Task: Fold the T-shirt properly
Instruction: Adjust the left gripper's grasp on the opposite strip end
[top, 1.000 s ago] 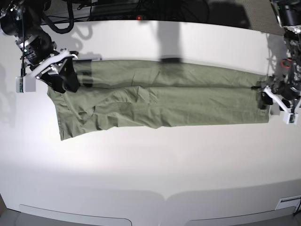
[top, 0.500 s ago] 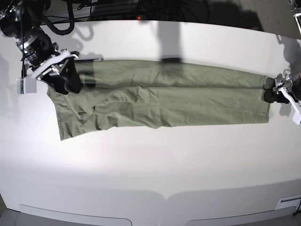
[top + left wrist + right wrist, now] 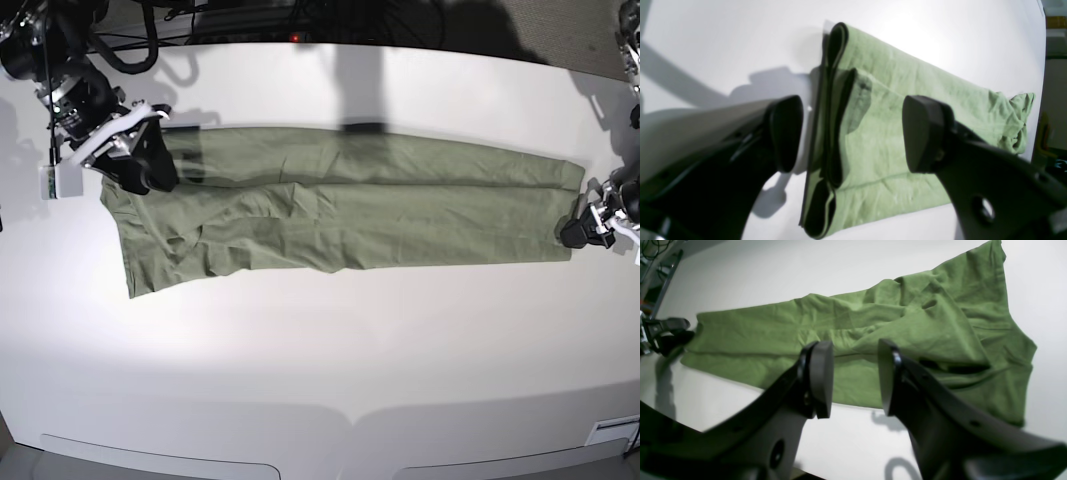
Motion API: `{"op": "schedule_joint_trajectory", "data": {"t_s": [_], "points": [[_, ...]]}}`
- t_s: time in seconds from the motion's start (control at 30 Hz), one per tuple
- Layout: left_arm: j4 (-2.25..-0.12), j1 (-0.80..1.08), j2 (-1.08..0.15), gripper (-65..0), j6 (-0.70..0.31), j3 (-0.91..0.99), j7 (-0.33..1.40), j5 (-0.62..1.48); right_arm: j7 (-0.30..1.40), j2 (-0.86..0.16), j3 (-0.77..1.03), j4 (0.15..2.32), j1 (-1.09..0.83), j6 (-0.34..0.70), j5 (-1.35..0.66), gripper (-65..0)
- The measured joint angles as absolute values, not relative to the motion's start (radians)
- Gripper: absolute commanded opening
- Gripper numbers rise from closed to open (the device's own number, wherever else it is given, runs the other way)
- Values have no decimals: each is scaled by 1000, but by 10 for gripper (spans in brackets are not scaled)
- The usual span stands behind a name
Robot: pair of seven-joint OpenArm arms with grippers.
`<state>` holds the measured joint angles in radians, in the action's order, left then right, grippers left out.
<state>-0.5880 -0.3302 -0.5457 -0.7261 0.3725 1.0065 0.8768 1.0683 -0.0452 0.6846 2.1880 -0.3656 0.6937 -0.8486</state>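
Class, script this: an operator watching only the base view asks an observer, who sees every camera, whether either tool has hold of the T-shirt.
Operator: Is the left tool gripping the shirt's end?
Observer: No. The left wrist view shows the left tool wide open across the T-shirt end edge, nothing clamped.
Operator: And the right tool?
Observer: The right wrist view shows the right tool with a clear gap between its tips, no cloth in it.
Operator: How does that end edge look up close?
Observer: In the left wrist view it shows stacked layers with dark openings between them.
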Motion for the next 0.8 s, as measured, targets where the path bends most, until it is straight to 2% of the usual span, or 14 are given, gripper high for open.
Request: {"op": "schedule_joint_trajectory", "data": {"t_s": [0.13,0.47,0.8], "points": [[-589,-330,-545,-199,-727,373,1003,865,1068,-75,685,2188,-366,694,-848,-423],[-603,-329,-543,-199,-734,373,1006,842,1068,-77,685,2188,-366,694,-894,-423],[-857,-213,-529,-199,-712,366,1057,794,1068,-77,685,2188,-366,694,-895,-423]]}}
